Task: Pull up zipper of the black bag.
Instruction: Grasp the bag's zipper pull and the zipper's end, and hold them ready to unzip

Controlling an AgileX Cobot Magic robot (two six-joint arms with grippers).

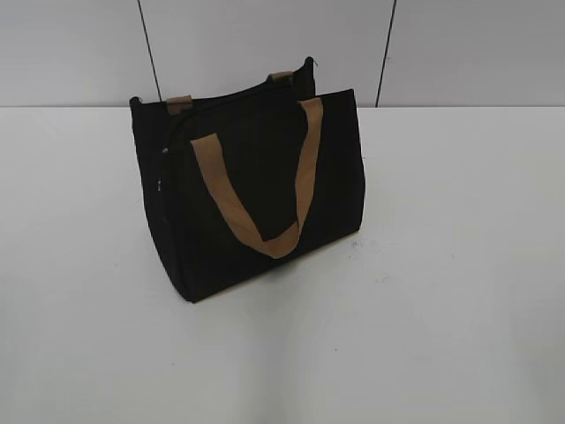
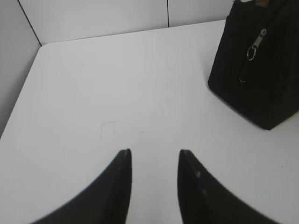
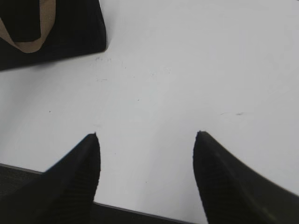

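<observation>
Two empty grippers, left and right, hover spread apart over the white table. The black bag stands well apart, its zipper pull untouched; nothing seems started.

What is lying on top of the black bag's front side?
A tan strap hangs in a loop down the front of the black bag. The second strap shows only at the rim behind. The bag's inside is hidden.

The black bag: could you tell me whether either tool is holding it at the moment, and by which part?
Nothing is held. The left tool and right tool are both open over the bare table, apart from the black bag.
</observation>
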